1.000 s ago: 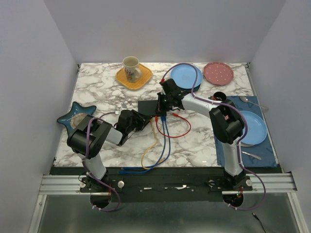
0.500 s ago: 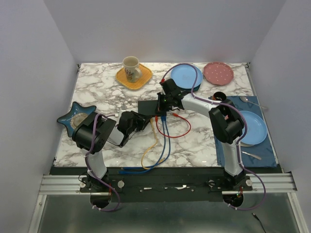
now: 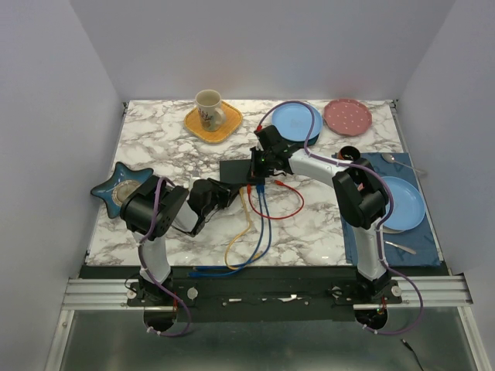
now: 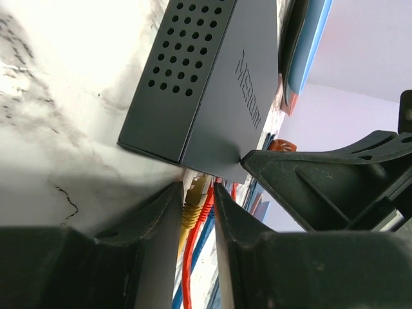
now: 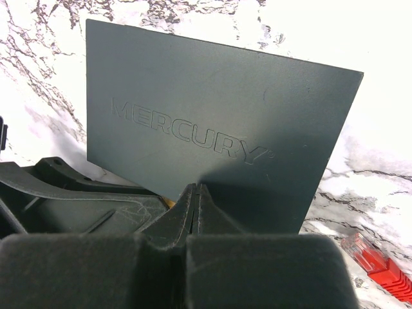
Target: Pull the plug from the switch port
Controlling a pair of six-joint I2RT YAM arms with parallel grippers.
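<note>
Under everything, a white marbled counter [image 3: 309, 232]. Bolted at its near edge, the left arm [image 3: 151, 212] and the right arm [image 3: 360, 197], both bent in toward the middle.

At the right, a dark blue mat [image 3: 421, 241] under a blue plate [image 3: 408, 202]. Along the far side, a second blue plate [image 3: 297, 121] and a pink plate [image 3: 347, 116]. Far and left of centre, a yellow square saucer [image 3: 220, 127] carrying a mug [image 3: 207, 107]. By the left edge, a star-shaped dish [image 3: 116, 185].

In the middle, flat on the counter, a matte-black switch box [image 3: 234, 171], lettered MERCURY on top, with vent holes along one short side. Trailing from its near long edge toward the arm bases, a blue cable [image 3: 263, 224], a yellow cable [image 3: 232, 246] and a red cable [image 3: 292, 207].

Right fingers [image 5: 183, 212] clenched tight together with nothing between, tips over the box top close to its near edge. Cannot tell whether touching the lid.

Left fingers [image 4: 161, 215] low at the box's near edge, a narrow slot apart, flanking the yellow plug [image 4: 195, 193] and the red cable beside it. Pinching or merely bracketing: cannot tell.

Switch port [image 3: 244, 184] on that near long edge, with the yellow plug seated in it, opening hidden behind plug and fingers.
</note>
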